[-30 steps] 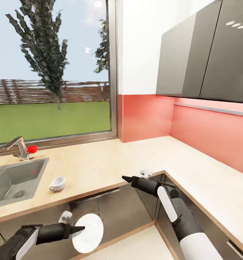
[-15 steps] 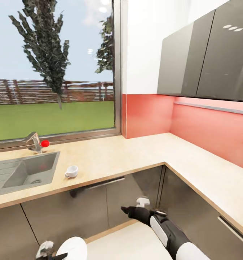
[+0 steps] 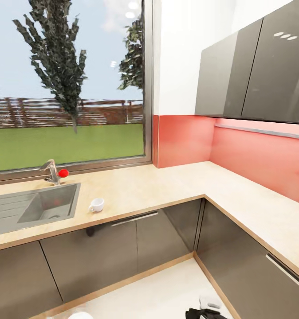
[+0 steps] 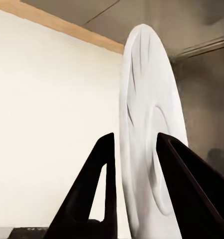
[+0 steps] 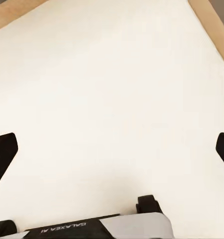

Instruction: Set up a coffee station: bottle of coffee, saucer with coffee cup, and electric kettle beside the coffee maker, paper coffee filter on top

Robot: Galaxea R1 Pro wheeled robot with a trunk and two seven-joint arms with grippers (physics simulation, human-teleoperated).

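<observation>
Saucer clamped upright on edge between the black fingers of the left gripper, seen close in the left wrist view against pale floor and dark grey cabinet fronts. Right gripper spread wide over bare cream floor in the right wrist view, fingertips at opposite edges, nothing between them. Seen from the head camera: coffee cup resting on the light tan countertop, just beside the grey sink with red-knobbed tap, below a wide window onto lawn, fence and trees. Coral backsplash and glossy grey wall cabinets lining the L-shaped corner.
</observation>
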